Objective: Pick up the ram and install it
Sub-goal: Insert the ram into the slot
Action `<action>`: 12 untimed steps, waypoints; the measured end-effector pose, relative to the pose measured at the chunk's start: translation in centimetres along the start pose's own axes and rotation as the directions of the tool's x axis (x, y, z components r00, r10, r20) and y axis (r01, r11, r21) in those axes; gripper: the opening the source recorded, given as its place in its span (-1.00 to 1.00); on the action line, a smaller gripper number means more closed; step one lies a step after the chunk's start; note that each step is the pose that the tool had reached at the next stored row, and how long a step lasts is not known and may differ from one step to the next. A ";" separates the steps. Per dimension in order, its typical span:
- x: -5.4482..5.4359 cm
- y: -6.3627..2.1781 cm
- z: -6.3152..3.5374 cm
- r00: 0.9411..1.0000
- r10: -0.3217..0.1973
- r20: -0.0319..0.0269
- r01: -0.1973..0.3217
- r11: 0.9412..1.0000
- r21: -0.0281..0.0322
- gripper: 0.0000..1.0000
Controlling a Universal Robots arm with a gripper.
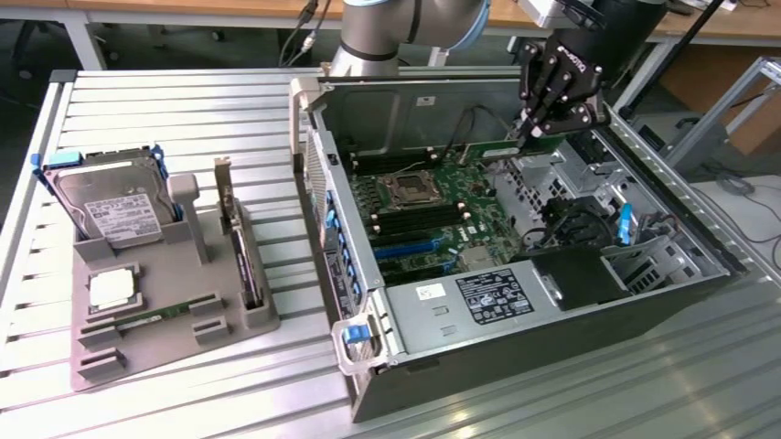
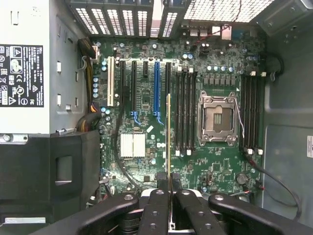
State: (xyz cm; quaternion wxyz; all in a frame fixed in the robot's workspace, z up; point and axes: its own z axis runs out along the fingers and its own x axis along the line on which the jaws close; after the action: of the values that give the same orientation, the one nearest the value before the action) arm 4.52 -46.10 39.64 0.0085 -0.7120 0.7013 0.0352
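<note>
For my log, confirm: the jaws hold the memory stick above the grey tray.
Wrong. The jaws hold the memory stick above the circuit board inside the computer case, not the grey tray; the wrist view shows it.

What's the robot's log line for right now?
gripper: shut on ram | where: above motherboard inside open case | ram: not in slot yet

— Where does the holder (image 1: 183, 346) stand?
— On the table (image 1: 123, 110), at the exterior view's left of the computer case (image 1: 550, 357). The hard drive (image 1: 116, 206) stands in it.
— And the ram (image 2: 168, 132)?
— In the gripper (image 2: 169, 190), over the motherboard (image 2: 220, 166), inside the case.
</note>
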 end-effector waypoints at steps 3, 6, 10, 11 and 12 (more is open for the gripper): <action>0.0 0.02 0.20 1.000 0.000 0.000 0.000 1.000 0.000 -0.76; 0.0 0.01 0.49 1.000 0.000 0.000 0.000 1.000 0.000 -0.76; 0.0 0.00 0.69 1.000 0.000 0.000 0.000 1.000 0.000 -0.76; 0.0 0.00 0.73 1.000 0.000 0.000 0.000 1.000 0.000 -0.76; 0.1 -0.01 0.81 1.000 0.000 0.000 0.000 1.000 0.000 -0.76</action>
State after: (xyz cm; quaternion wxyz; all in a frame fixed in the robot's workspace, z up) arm 4.50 -46.10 38.83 0.0085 -0.7120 0.7013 0.0352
